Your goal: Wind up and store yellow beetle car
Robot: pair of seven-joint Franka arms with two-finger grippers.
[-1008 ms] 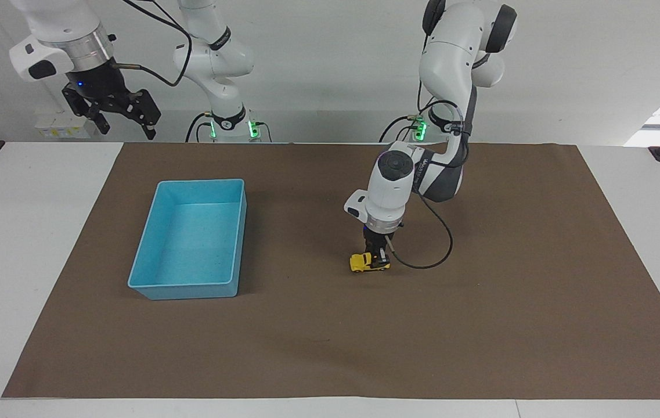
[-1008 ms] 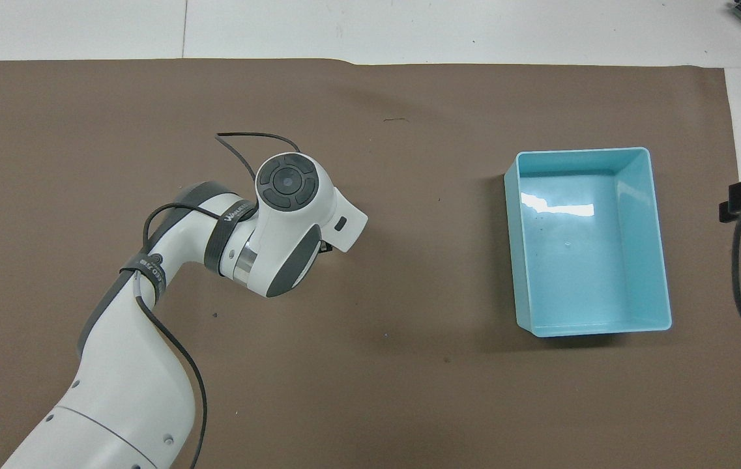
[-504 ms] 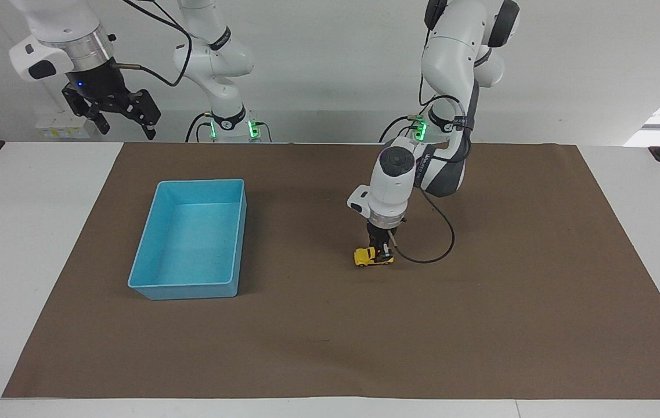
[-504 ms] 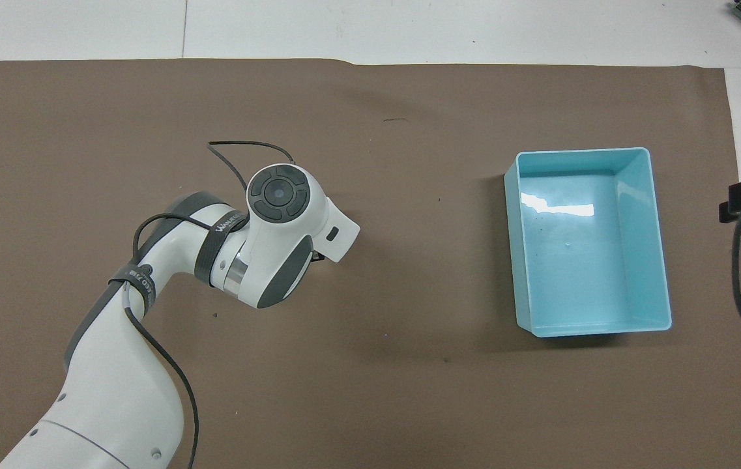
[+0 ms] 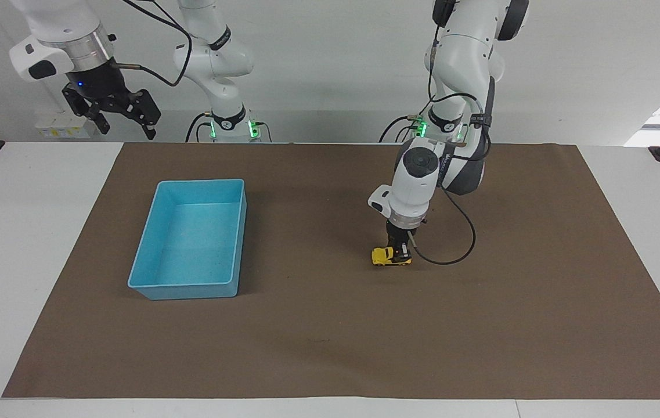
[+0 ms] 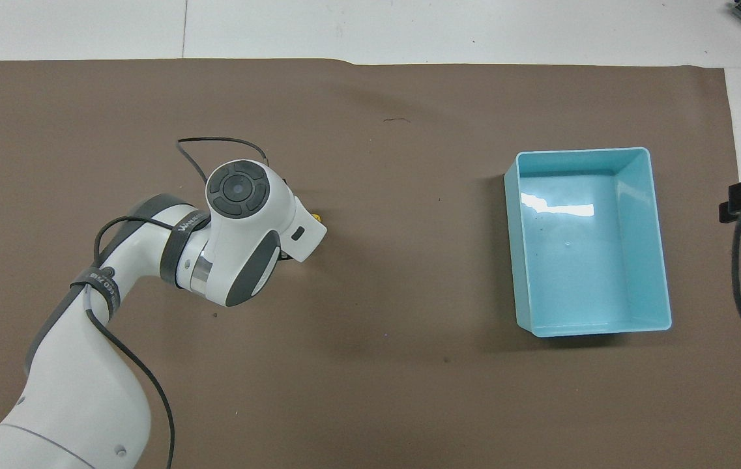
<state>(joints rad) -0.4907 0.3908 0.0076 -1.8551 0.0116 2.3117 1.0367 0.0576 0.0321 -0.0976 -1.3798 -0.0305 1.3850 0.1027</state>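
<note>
On the brown mat [image 5: 330,348], toward the left arm's end of the table and well apart from the blue bin [image 5: 150,273], the yellow beetle car [image 5: 386,256] is sitting with its wheels down. The left gripper [image 5: 402,251] is clamping it from above, while the right gripper [image 5: 123,119] is waiting up high with its fingers apart, near the right arm's end.
</note>
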